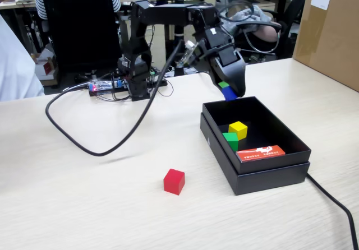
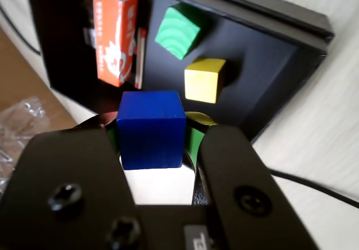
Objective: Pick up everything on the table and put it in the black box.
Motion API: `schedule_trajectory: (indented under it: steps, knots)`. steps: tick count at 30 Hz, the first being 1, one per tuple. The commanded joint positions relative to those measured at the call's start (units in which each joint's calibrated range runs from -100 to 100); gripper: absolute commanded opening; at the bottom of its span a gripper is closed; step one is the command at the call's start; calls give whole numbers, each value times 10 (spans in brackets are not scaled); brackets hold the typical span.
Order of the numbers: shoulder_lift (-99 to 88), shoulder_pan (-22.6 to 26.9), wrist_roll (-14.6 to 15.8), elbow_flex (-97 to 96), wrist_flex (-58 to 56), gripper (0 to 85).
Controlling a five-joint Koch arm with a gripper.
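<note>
blue cube, plain and solid-coloured, pinched between the jaws of the gripper, hanging over the back rim of the black box. jaws spread only to the cube's width. yellow cube and green cube inside the box, beside a red-orange card. red cube alone on the table, in front of the box.

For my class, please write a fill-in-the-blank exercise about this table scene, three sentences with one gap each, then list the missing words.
1. The gripper holds the ____ cube above the black box.
2. The cube left on the table is ____.
3. Inside the box, beside the yellow cube and the red-orange card, lies a ____ cube.

Missing words: blue; red; green
</note>
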Motion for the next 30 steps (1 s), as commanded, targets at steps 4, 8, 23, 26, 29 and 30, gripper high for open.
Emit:
schedule_trajectory:
  steps: [4,8,23,26,29,30]
  knots:
    - [262,7,0,216,9,11]
    - [308,5,0,226,9,13]
    - [239,-8,1,191,-55,477]
    - [90,-24,5,151,-55,477]
    - [-35,-50,-10,91,-55,477]
    - [-72,-61,-27,63,-55,477]
